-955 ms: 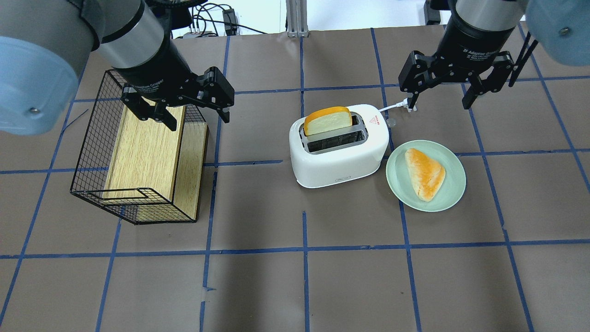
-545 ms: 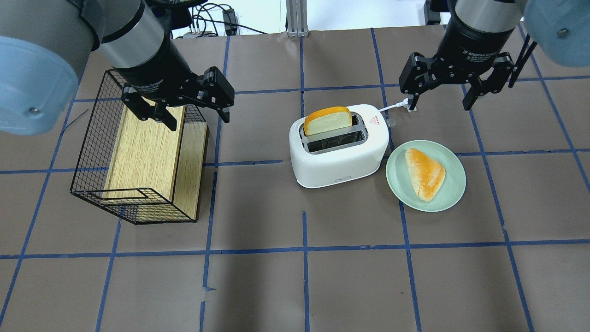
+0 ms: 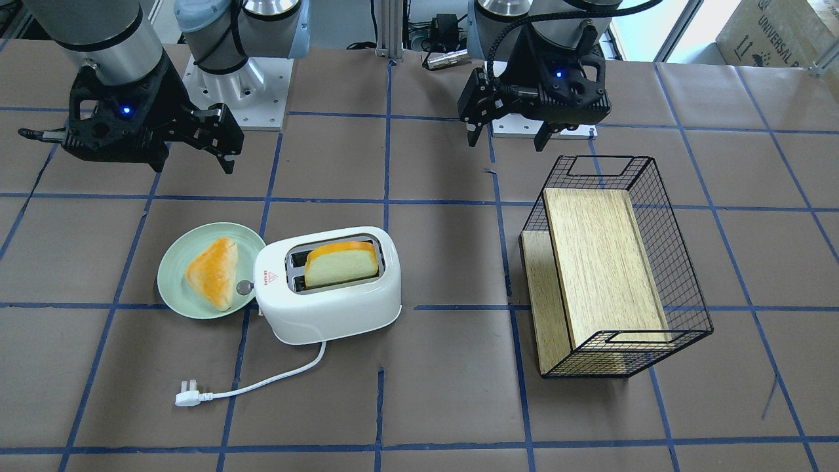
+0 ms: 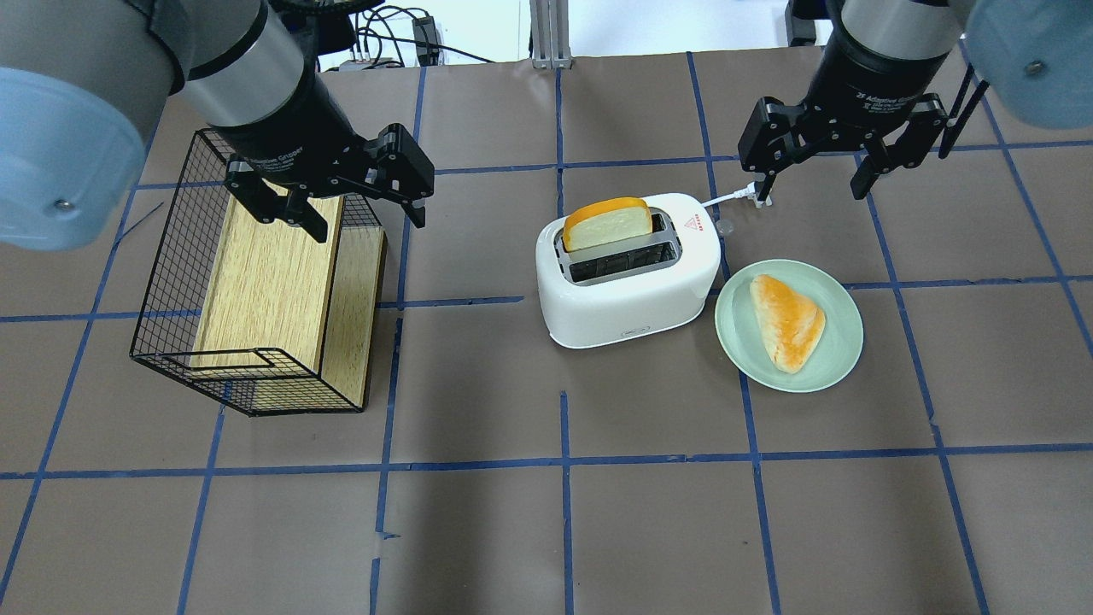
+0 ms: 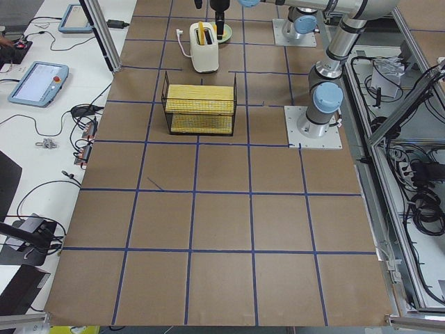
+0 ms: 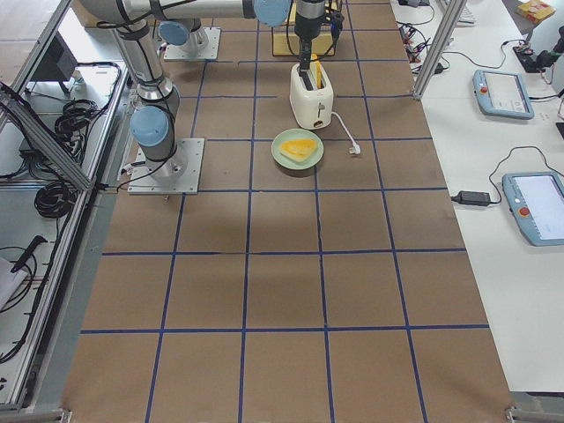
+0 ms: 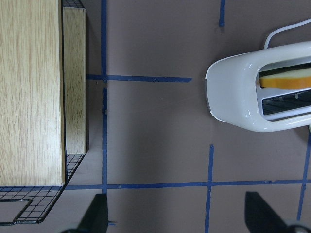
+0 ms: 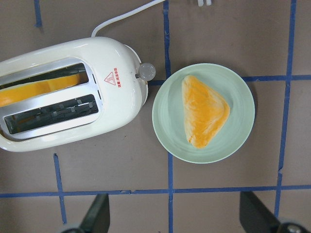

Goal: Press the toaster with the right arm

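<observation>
The white two-slot toaster [image 4: 628, 295] stands mid-table with a red triangle mark and a small grey knob [image 8: 146, 71] on its right end. A yellow-crusted bread slice [image 4: 606, 224] stands in its far slot. It also shows in the front view [image 3: 328, 314] and the right wrist view [image 8: 58, 136]. My right gripper [image 4: 811, 192] is open and empty. It hovers above the table, to the right of the toaster, over the plate area. My left gripper [image 4: 370, 226] is open and empty over the bare table between the basket and the toaster.
A pale green plate [image 4: 736, 337] with a triangular pastry [image 4: 787, 320] lies right beside the toaster's knob end. A black wire basket [image 4: 171, 282] holding a wooden board [image 4: 265, 282] sits at the left. The toaster's white cord [image 3: 275, 380] trails across the table.
My right gripper has barely moved. The left arm, toaster and plate have not moved.
</observation>
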You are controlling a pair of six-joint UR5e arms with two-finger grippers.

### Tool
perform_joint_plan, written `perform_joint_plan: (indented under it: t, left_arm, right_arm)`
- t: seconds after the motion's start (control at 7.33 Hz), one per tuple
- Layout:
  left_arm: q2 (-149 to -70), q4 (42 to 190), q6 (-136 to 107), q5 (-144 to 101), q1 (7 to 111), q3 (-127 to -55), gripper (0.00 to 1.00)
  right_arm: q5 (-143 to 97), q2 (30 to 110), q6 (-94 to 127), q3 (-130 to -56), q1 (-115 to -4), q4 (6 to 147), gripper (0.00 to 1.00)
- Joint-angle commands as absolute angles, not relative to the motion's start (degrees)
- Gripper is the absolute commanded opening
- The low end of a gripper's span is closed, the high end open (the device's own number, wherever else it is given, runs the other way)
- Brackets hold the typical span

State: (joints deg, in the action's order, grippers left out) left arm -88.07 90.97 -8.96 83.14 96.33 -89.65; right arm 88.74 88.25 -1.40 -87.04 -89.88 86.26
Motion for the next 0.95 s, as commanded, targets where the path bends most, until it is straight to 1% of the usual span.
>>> perform_joint_plan:
  t: [0.0,0.14,0.27,0.41,0.68,0.82]
  left_arm:
    - [-88.1,91.0,-9.0,83.1,96.3,-89.6,1.00]
    - [-88.1,91.0,-9.0,83.1,96.3,-89.6,1.00]
    - [-88.1,91.0,-9.0,83.1,96.3,-89.6,1.00]
    - [-88.1,91.0,-9.0,83.1,96.3,-89.6,1.00]
    - [-88.1,91.0,-9.0,83.1,96.3,-89.6,1.00]
    - [-88.1,91.0,-9.0,83.1,96.3,-89.6,1.00]
  right_arm:
    - [87.5,88.0,-12.4,-87.0,-90.0,88.4,0.31]
    - [87.5,87.5,-23.4,-86.7,-90.0,90.3,0.29]
    - [87.7,85.9,-35.3,-86.5,-89.9,93.7,0.29]
    - [87.6,85.0,-41.2,-86.2,-90.0,96.0,0.29]
    - [86.1,81.8,-61.9,-84.8,-89.6,96.9,0.28]
    - [86.9,81.3,-68.0,-84.3,-90.1,96.9,0.28]
